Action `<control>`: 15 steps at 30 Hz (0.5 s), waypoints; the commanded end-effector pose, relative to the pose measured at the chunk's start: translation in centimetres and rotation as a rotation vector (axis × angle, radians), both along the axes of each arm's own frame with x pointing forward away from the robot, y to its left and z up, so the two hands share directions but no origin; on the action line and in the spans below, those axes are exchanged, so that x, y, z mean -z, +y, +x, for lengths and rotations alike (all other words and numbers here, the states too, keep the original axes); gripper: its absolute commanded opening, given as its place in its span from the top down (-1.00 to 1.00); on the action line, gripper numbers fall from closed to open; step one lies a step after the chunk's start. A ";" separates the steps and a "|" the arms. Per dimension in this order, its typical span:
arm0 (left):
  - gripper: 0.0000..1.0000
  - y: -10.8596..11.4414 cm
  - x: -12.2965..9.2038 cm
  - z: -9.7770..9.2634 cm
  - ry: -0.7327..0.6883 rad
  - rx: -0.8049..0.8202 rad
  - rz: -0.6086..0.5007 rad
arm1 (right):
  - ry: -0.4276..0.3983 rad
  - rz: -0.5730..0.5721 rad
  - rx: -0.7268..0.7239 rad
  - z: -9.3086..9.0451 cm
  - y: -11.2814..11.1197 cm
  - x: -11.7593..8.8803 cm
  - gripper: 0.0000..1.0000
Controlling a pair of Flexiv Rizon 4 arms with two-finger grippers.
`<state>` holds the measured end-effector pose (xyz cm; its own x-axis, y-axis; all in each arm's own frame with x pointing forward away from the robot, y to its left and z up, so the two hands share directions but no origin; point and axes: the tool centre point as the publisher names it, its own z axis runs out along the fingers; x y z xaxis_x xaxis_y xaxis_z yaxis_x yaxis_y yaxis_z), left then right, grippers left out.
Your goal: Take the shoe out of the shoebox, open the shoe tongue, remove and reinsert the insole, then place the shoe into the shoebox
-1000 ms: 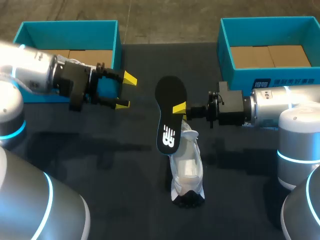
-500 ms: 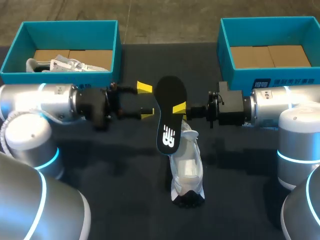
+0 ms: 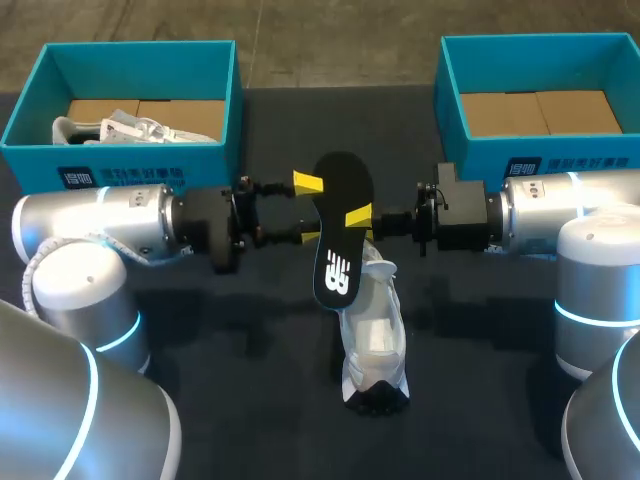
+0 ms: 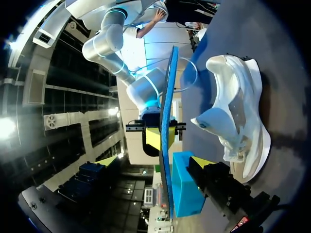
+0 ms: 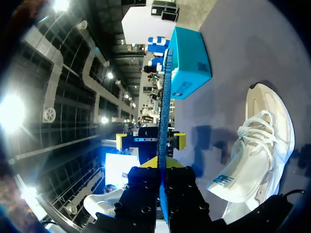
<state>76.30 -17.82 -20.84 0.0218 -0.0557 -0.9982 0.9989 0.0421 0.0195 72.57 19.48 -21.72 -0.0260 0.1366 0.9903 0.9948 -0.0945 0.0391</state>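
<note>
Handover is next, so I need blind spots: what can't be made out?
Head view: right pincer, far finger behind the insole.
Head view: upper end of the white shoe, partly behind the insole.
Wrist views: insole faces, seen edge-on.
Head view: second shoe, partly behind the wall of the left shoebox.

The insole [image 3: 341,215] bears a logo [image 3: 338,273]; left shoebox [image 3: 190,165], right shoebox [image 3: 470,158] bear unreadable print.

arms [image 3: 100,215]: silver shells, blue-lit joint rings | wrists [image 3: 462,215]: black, boxy, bolted | fingertips [image 3: 308,183]: bright yellow
</note>
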 end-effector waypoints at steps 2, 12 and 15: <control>-0.84 -1.0 0.2 1.6 0.002 0.011 0.002 | 0.001 -0.004 0.001 0.0 0.2 0.0 1.00; -0.35 -2.4 0.8 2.1 0.024 0.021 0.012 | 0.001 -0.004 0.001 0.0 0.2 0.0 1.00; -0.16 -2.8 1.0 1.9 0.025 0.023 0.018 | 0.001 -0.004 0.001 0.0 0.2 0.0 1.00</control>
<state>78.07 -20.05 -21.67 -0.0050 -0.0373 -0.9993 0.9998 0.0167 -0.0057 72.57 19.48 -21.72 -0.0260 0.1366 0.9903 0.9948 -0.0944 0.0391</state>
